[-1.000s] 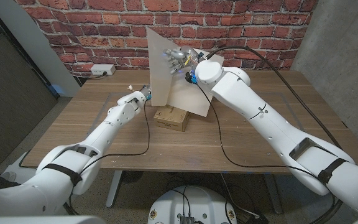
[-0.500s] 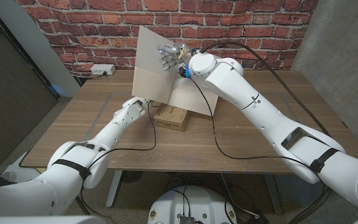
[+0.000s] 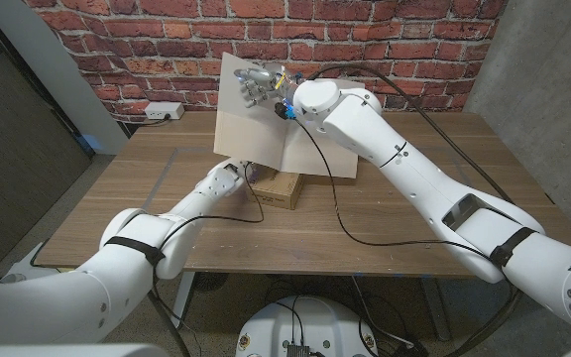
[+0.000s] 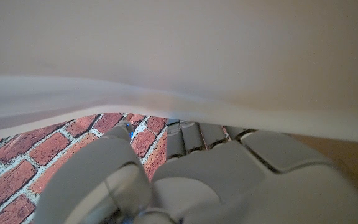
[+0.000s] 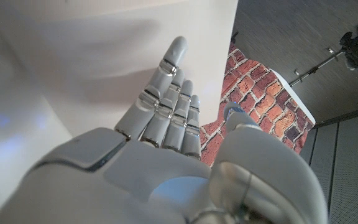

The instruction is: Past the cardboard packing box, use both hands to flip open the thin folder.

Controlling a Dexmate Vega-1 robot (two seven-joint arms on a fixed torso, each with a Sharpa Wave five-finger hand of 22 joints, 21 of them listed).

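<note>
Folder [image 3: 256, 109] mid-flip; my right hand [image 3: 258, 84] pushes cover with straight fingers, left hand [image 3: 228, 177] under edge, grip unclear. Next: lay cover over.

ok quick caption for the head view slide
Right hand lifts the folder cover above the cardboard box; left hand beneath.

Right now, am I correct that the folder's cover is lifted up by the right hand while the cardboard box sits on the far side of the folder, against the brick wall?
Not quite. The right hand does have the folder cover raised, but the cardboard box sits on the near side of the folder, toward the robot, not against the brick wall. The head view shows this.
</note>
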